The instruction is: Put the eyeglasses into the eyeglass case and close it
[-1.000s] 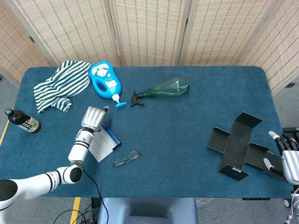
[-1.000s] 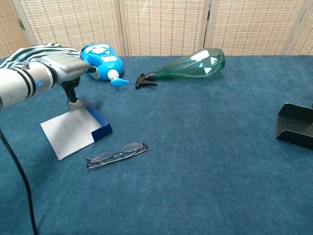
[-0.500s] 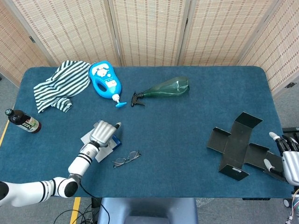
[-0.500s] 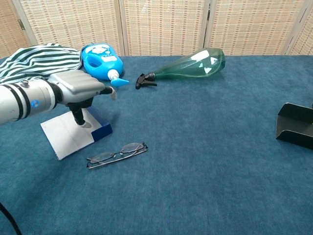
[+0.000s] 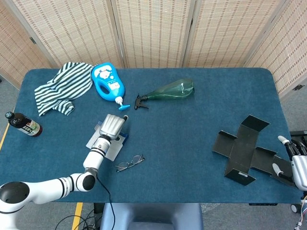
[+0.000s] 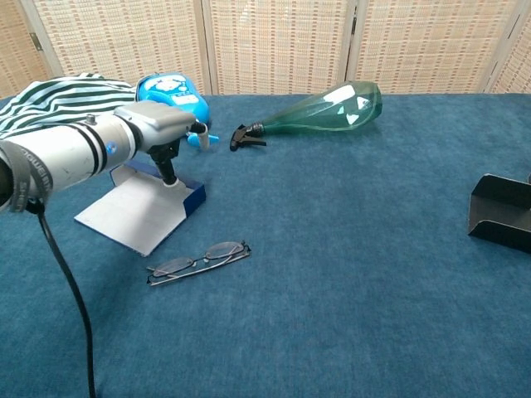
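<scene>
My left hand (image 6: 162, 124) is over the left part of the blue table (image 5: 192, 129). One finger points down and touches the blue wall of the eyeglass case (image 6: 145, 211). I cannot tell if the hand grips the case or only presses on it. The case lies open, with its white flap flat on the table toward the near edge.

The eyeglasses (image 6: 197, 260) lie on the table just beside the case, a bit closer to the near edge. They are not in the case yet. Nothing touches them.

My right hand (image 5: 296, 165) is at the right edge of the table, near the near right corner. Its fingers are apart and it holds nothing. Next to it lies a flat black box (image 5: 247, 151), unfolded.

Toward the far edge lies a green spray bottle (image 5: 168, 91) on its side. A blue bottle (image 5: 108, 84) lies near it. A striped cloth (image 5: 60, 88) is in the far left corner. A dark bottle (image 5: 21, 123) lies at the left edge.
</scene>
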{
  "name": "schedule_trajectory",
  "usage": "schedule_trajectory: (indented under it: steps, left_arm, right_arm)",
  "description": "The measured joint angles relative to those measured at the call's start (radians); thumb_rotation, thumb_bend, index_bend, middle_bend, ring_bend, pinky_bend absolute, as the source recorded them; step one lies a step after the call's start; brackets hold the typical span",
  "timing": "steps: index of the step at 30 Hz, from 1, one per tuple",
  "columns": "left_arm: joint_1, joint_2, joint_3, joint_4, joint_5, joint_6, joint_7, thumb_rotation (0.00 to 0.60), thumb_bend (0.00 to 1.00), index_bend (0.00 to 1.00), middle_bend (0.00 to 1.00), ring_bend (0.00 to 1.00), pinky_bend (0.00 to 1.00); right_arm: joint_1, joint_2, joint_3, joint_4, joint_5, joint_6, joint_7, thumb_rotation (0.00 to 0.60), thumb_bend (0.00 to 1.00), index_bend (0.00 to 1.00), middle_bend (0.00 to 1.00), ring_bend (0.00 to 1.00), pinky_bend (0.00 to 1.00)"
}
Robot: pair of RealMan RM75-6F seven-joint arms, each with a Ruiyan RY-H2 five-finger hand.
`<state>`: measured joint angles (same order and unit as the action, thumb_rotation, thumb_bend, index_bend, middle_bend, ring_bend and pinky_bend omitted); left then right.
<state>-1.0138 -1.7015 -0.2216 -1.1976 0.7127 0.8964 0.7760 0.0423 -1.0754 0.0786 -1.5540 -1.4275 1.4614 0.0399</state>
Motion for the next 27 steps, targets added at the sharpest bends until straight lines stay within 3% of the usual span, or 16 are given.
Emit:
schedule_trajectory:
  steps: [5,9,18,27]
  left_arm:
    - [-0.016,-0.029,-0.026,0.087,-0.045,0.004,-0.004,0.600,0.24,0.28,1.00,1.00,1.00]
    - [-0.009,-0.014,-0.027,0.070,-0.052,0.010,-0.010,0.600,0.24,0.27,1.00,1.00,1.00]
    - [0.068,0.120,0.020,-0.175,0.117,0.093,-0.089,0.600,0.24,0.29,1.00,1.00,1.00]
    - [0.145,0.247,0.107,-0.426,0.350,0.127,-0.211,0.600,0.24,0.32,1.00,1.00,1.00]
  right_arm:
    - [0.000,0.001,0.001,0.001,0.001,-0.001,0.002,0.600,0.28,0.10,0.23,0.17,0.21]
    - [0.000,0.002,0.002,-0.001,0.002,-0.002,0.000,0.600,0.28,0.10,0.23,0.17,0.21]
    - [0.015,-0.002,0.001,-0.013,-0.012,-0.015,-0.018,0.600,0.28,0.10,0.23,0.18,0.21]
    - [0.021,0.001,-0.001,-0.034,-0.020,-0.017,-0.043,0.600,0.28,0.10,0.24,0.18,0.21]
